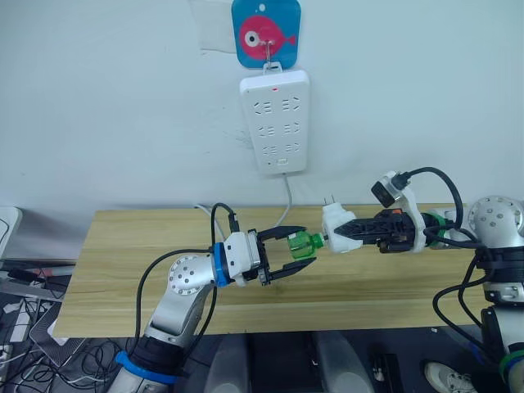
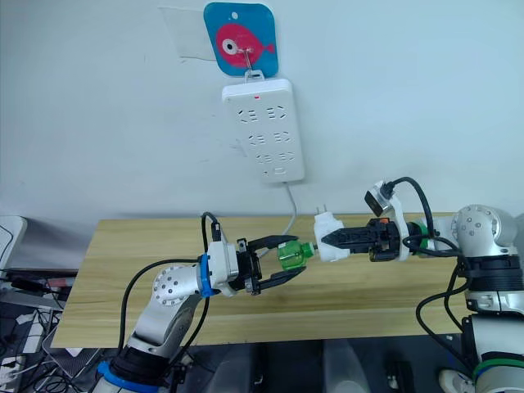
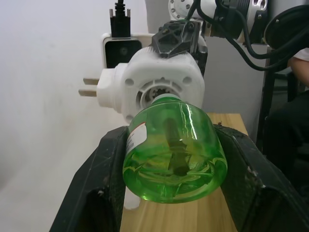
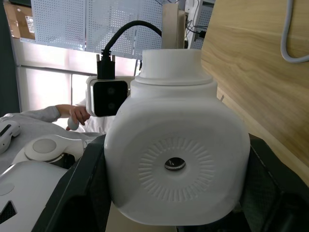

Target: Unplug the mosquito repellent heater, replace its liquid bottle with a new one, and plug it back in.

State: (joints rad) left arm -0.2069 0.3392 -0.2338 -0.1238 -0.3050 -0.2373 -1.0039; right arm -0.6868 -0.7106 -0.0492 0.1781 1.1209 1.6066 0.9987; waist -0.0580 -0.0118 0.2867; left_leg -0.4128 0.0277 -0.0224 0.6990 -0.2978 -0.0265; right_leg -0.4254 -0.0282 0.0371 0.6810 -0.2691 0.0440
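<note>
heater: the mosquito repellent heater (image 1: pixel 337 230) is a small white rounded plastic unit held above the wooden table (image 1: pixel 123 254), unplugged, with its two metal plug prongs (image 3: pixel 89 86) sticking out bare from one side. the right gripper (image 1: pixel 342 232) has its two black fingers closed against opposite sides of the white body; in the right wrist view the round face of the unit sits between those fingers, ribbed in a fine ring around a dark centre hole (image 4: pixel 175 164). just beyond the right gripper's tips, on the far side of the heater, is the liquid bottle (image 1: pixel 307 244), a clear green bottle with a dark wick running down its middle and a bit of white label on one side. the left gripper (image 1: pixel 299 250) holds this bottle, its fingers partly spread and pressed to the bottle's two sides, as the left wrist view shows. the bottle's neck points into the heater's round socket; whether it is seated in it or just at the mouth is hard to tell from here. the two grippers face each other tip to tip over the table. above and behind the left gripper a white power strip (image 1: pixel 275 121) hangs on the wall under a blue fish hook plate (image 1: pixel 265 33), its cord (image 1: pixel 287 205) dropping to the table.
</note>
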